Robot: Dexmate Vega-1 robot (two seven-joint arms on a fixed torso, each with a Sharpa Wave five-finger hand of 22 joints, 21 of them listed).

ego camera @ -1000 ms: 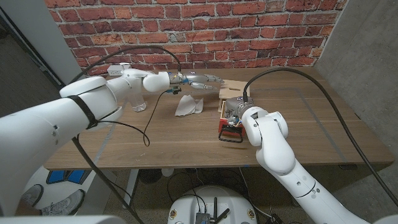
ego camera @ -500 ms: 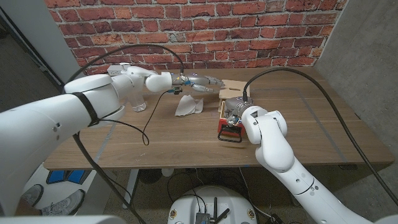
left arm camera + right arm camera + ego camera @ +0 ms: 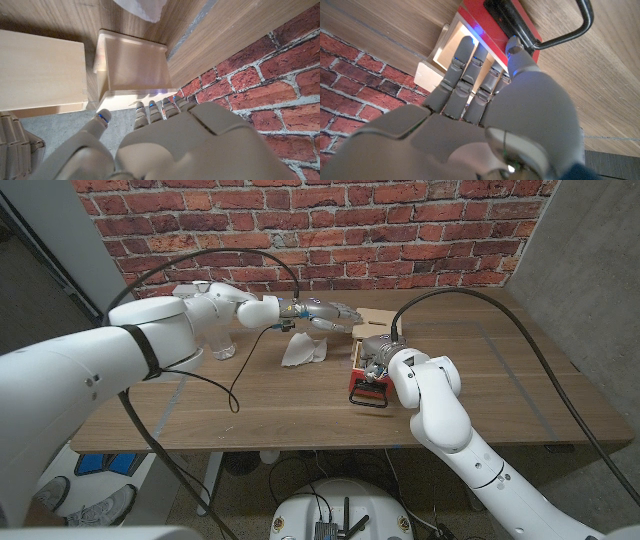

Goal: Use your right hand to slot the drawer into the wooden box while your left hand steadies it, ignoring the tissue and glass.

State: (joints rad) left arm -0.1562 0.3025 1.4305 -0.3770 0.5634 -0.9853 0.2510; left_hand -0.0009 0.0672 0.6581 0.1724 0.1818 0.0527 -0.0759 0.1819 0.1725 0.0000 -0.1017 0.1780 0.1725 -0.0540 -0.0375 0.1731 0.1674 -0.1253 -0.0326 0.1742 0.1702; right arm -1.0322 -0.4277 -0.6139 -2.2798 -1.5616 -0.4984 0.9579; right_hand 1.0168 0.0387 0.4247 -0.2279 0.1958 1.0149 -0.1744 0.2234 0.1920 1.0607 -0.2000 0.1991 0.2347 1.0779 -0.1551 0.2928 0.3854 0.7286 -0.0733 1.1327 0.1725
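The pale wooden box (image 3: 135, 67) stands at the back of the brown wooden table (image 3: 260, 395), near the brick wall. The drawer with the red front and black wire handle (image 3: 368, 393) lies in front of it, with its open wooden tray pointing towards the box. The right hand (image 3: 485, 95) lies over the drawer, its fingers (image 3: 462, 67) bent down into the tray and slightly apart, the thumb at the red front. I cannot tell if it really grips the drawer.

The left hand (image 3: 325, 313) hovers just beside the box with fingers stretched forward and slightly apart; it seems not yet to touch it. A crumpled white tissue (image 3: 303, 349) and a clear glass (image 3: 224, 350) are to the left.

I think the danger is this: if the drawer is pushed before the left hand holds the box, the box may slide or turn, and the drawer can jam at an angle.
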